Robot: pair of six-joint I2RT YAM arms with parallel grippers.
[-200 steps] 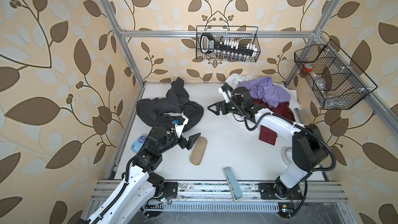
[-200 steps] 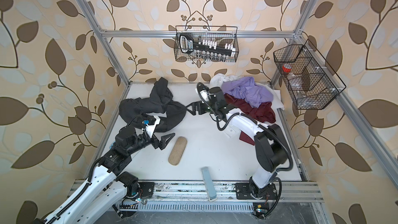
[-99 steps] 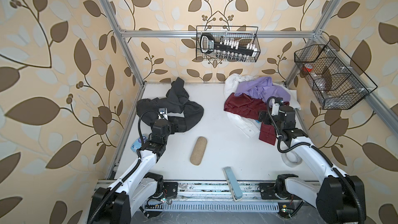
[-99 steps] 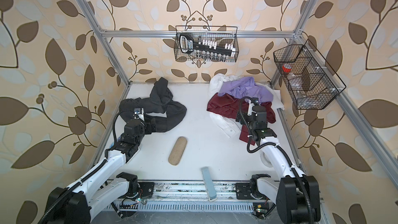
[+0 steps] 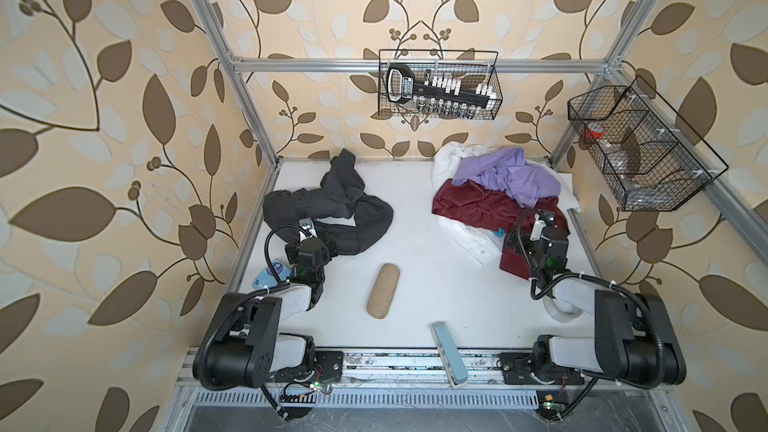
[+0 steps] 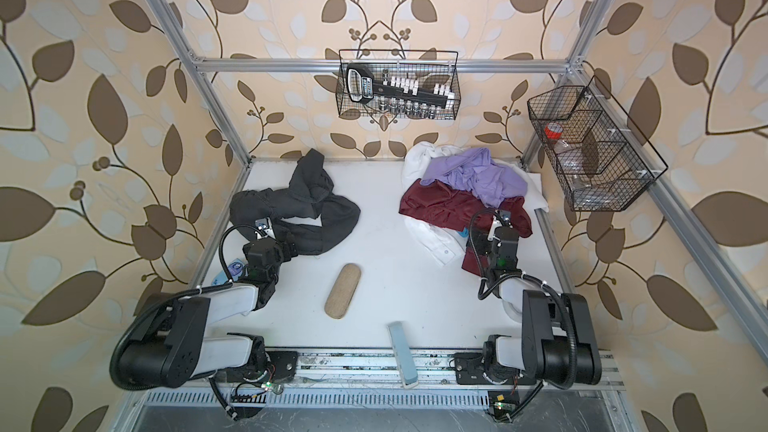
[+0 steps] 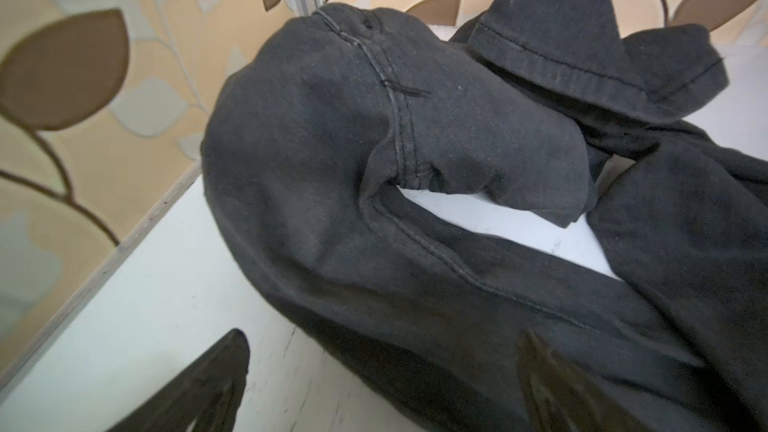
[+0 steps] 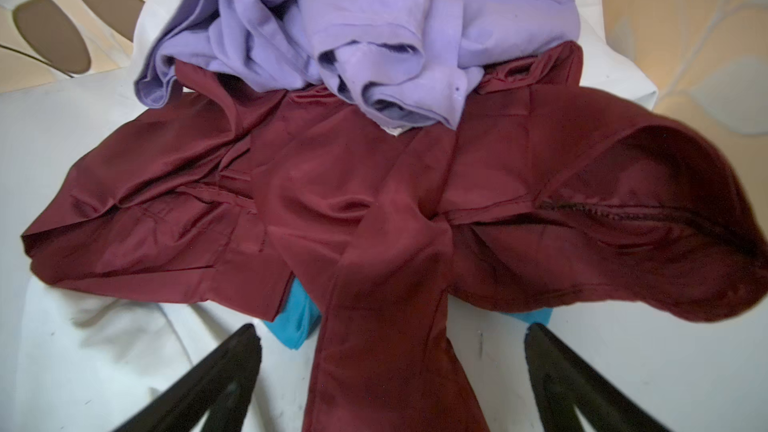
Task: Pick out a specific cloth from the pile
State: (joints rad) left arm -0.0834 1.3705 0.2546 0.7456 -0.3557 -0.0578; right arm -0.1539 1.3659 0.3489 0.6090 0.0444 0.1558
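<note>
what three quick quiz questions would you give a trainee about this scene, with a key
1. True or false: the black garment lies apart from the pile.
2. Which garment tops the pile? A. the maroon one B. the lilac garment C. the white one
3. Fill in: the right gripper has its jaws ____.
Key: 1 true; 2 B; 3 open.
</note>
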